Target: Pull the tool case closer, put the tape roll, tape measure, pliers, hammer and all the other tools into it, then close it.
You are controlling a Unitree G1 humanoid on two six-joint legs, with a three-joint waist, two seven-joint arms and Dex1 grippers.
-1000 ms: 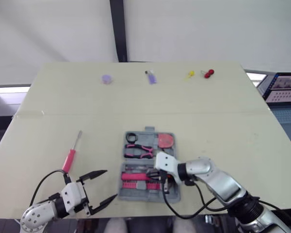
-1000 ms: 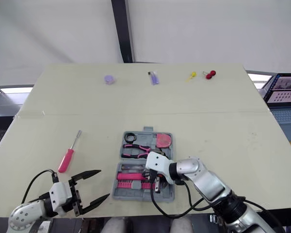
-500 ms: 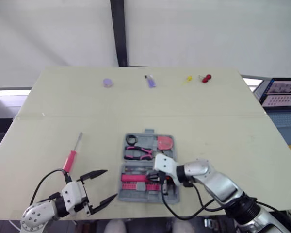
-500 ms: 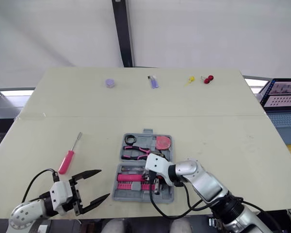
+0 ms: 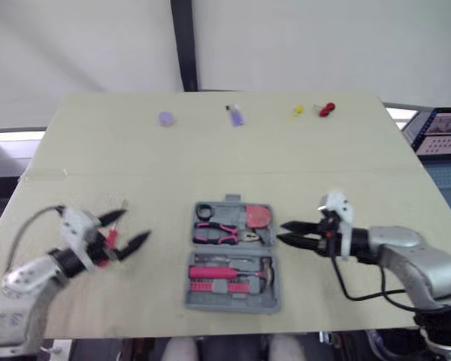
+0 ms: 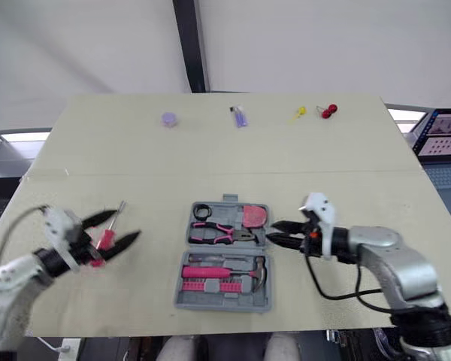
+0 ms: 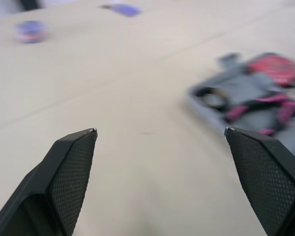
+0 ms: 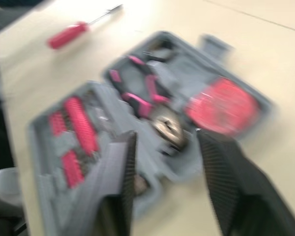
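lab: white backdrop [image 5: 323, 45], test table [image 5: 376, 173]

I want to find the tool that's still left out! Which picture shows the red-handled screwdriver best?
The right wrist view: the red-handled screwdriver shows whole there, handle and metal shaft, with nothing in front. In both eye views the left gripper, fingers open, sits over it and hides part of the handle.

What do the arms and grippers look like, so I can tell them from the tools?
Both arms are rounded silver-grey shells, each ending in a white wrist block. The left gripper and right gripper each have two black, pointed fingers with cross-hatched inner faces. A thin black cable loops from each wrist.
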